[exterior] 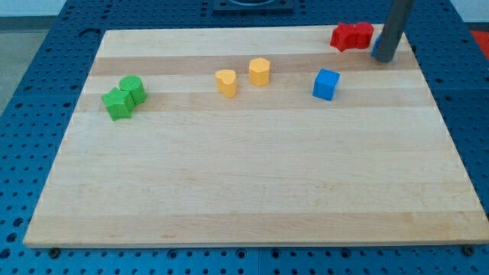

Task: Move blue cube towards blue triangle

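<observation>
My tip [385, 59] is resting at the far right of the wooden board [252, 191]; it is a plain rod end with nothing to open or close, and it is gripping nothing. It is standing right against a small blue piece [376, 46] that is peeking out at its left edge, mostly hidden behind the rod, so its shape is not showing clearly; whether they are actually touching I cannot tell.

The blue cube [326, 84] is sitting to the left of my tip and a little nearer, apart from it. It is lying flat on the board, turned slightly so one corner is facing the near side; being a cube, it is showing no long axis.

Two red blocks [352, 36] are sitting together at the far edge, just left of the rod. Two yellow blocks, one [260, 71] beside the other [225, 82], are lying further left, near the board's middle. Two green blocks [124, 97] are touching each other near the left edge. No container is showing.
</observation>
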Robot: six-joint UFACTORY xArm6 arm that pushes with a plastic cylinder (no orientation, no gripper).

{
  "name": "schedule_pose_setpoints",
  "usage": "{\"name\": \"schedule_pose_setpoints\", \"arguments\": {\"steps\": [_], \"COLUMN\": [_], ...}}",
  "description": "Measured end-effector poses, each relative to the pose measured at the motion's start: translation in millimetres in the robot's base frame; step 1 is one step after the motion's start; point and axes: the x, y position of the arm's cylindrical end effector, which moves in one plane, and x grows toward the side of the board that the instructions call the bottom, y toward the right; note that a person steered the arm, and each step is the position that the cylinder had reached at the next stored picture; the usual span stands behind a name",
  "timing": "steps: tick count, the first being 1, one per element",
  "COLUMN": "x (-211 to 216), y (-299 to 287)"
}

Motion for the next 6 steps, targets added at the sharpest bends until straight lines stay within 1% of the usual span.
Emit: {"name": "schedule_pose_setpoints", "arguments": {"steps": [1,2,3,4,5,6], "x": [-6,16,50,95,121,116], "y": [-5,5,52,45,-14,-61]}}
